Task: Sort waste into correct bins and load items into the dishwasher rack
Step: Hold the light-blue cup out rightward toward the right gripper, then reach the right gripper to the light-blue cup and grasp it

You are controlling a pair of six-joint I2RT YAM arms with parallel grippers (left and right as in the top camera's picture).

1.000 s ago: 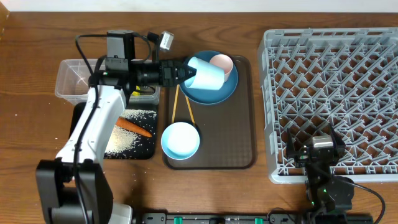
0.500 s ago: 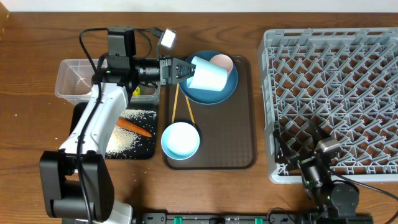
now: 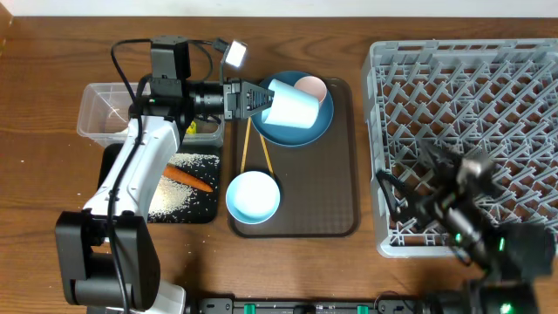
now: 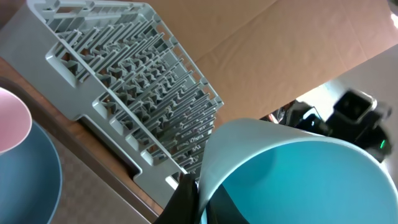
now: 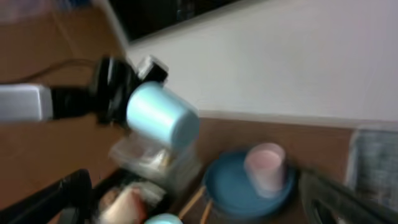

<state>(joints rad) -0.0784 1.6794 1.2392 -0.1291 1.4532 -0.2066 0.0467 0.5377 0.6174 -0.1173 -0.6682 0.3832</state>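
Finding: robotics test station, not a domestic kitchen. Evidence: bare wooden bench (image 3: pixel 52 52) against a plain white wall (image 5: pixel 280 56), bench-mounted robot arm (image 3: pixel 131 174), commercial dishwasher rack (image 3: pixel 471 105), cardboard sheet (image 4: pixel 280 37) behind.

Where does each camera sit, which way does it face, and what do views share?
Overhead: above the table, looking straight down; both arms show, left claw gripping the light-blue cup.
Left wrist: on the left arm, facing the grey rack past that cup; a finger shows.
Right wrist: on the right arm, blurred, facing the left arm; fingers at lower corners.
Shared: all three show that cup and the pink cup.
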